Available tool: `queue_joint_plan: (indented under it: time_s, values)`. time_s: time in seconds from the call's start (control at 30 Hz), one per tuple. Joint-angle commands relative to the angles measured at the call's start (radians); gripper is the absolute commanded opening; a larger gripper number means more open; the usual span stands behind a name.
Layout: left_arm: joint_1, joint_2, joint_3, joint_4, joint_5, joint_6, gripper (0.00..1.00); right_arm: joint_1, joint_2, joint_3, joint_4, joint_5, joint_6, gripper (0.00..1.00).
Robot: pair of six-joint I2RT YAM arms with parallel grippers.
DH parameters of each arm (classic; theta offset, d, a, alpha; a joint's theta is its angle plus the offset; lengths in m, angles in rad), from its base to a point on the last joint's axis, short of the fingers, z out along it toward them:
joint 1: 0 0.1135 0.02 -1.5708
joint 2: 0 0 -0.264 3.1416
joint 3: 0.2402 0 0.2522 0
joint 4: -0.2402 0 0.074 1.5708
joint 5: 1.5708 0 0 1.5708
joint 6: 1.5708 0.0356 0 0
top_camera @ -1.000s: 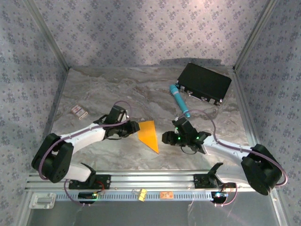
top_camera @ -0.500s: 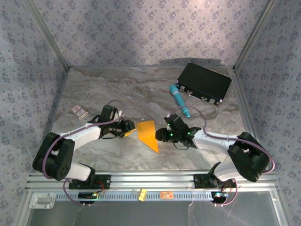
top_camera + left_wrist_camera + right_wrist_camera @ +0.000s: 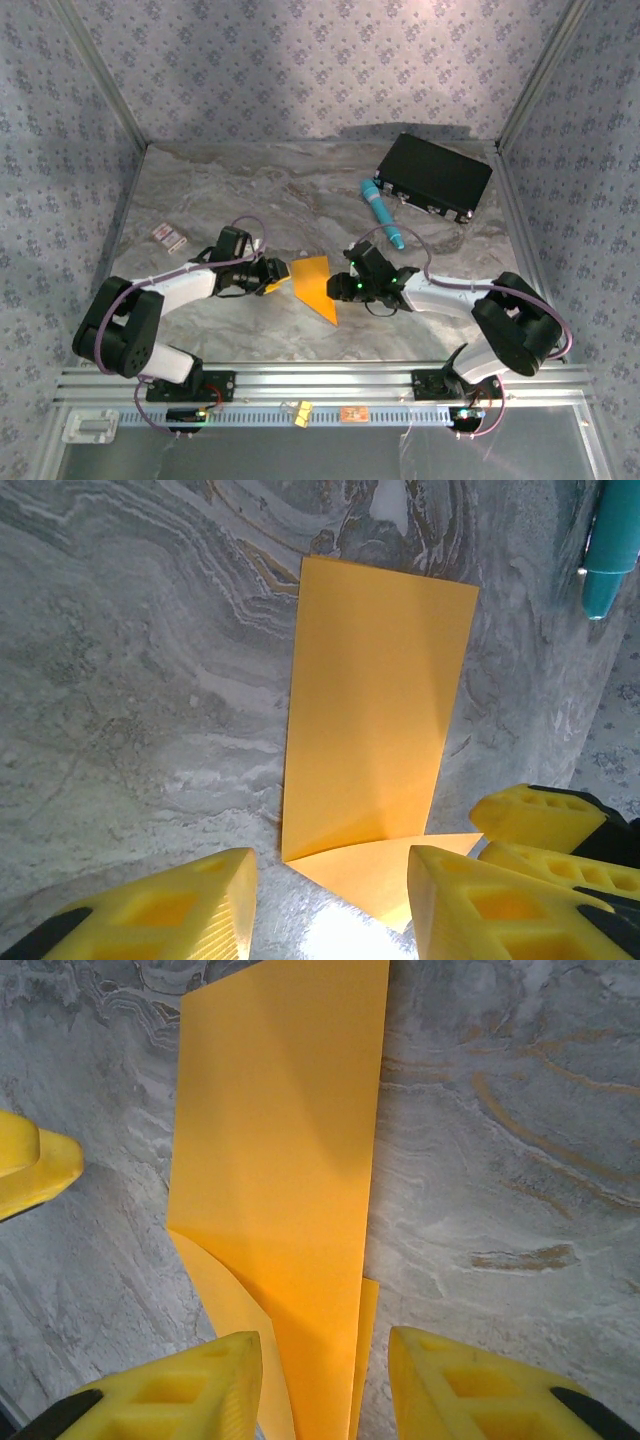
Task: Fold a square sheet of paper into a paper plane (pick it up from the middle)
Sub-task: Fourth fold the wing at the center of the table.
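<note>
Now the paper plane (image 3: 314, 286), a flat orange-yellow wedge, lies on the marble bench (image 3: 230, 190) between the two arms. The left jaws stand released, low at its left edge, which sits in their gap. The right jaws, likewise released, straddle its right edge with nothing clamped. A teal pen (image 3: 383, 214) lies well behind, near a black case (image 3: 433, 177).

black case (image 3: 434, 176) far right; teal cylinder (image 3: 383, 213) just beside; small card (image 3: 169, 237) left.
</note>
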Motion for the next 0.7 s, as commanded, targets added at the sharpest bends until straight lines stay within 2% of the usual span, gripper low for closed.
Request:
queue_joint_plan:
  time_s: [0.0, 0.37, 0.67]
  values:
    - [0.007, 0.019, -0.008, 0.036, 0.032, -0.013, 0.44, 0.005, 0.013, 0.026, 0.002, -0.01, -0.025, 0.39]
    - [0.006, 0.04, -0.006, 0.057, 0.057, -0.027, 0.44, 0.004, 0.048, 0.029, 0.038, -0.058, -0.035, 0.37]
    - [0.004, 0.061, 0.002, 0.062, 0.07, -0.032, 0.45, -0.005, 0.079, 0.038, 0.067, -0.093, -0.044, 0.28]
